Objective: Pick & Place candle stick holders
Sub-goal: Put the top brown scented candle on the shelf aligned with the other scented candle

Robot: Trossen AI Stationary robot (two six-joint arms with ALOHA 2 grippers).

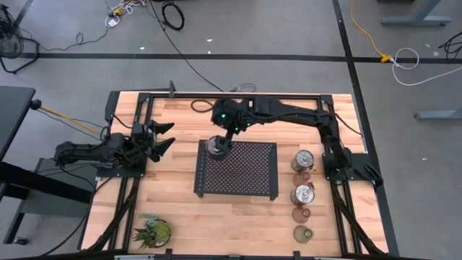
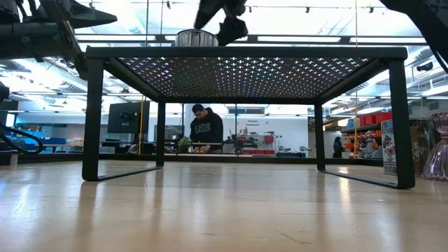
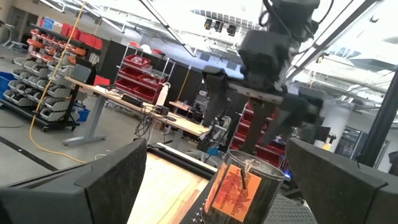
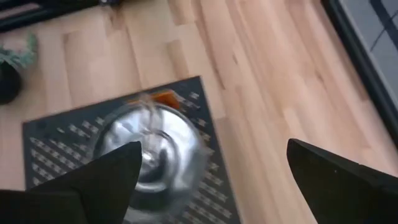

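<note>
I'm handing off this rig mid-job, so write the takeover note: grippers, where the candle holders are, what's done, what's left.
Right gripper: open, above the silver holder standing on the mesh tray's far-left corner; nothing held.
Left gripper: open, empty, waiting left of the tray.
Done: one silver holder on the tray.
Left: five holders in a line right of the tray: silver, small pinkish, silver, pinkish, greenish.
Potted plant sits at the near-left edge; leave it.

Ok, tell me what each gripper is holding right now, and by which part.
Nothing is held. The right gripper hangs open above the silver candle stick holder standing on the black mesh tray, fingers apart from it. The left gripper waits open, empty.
</note>
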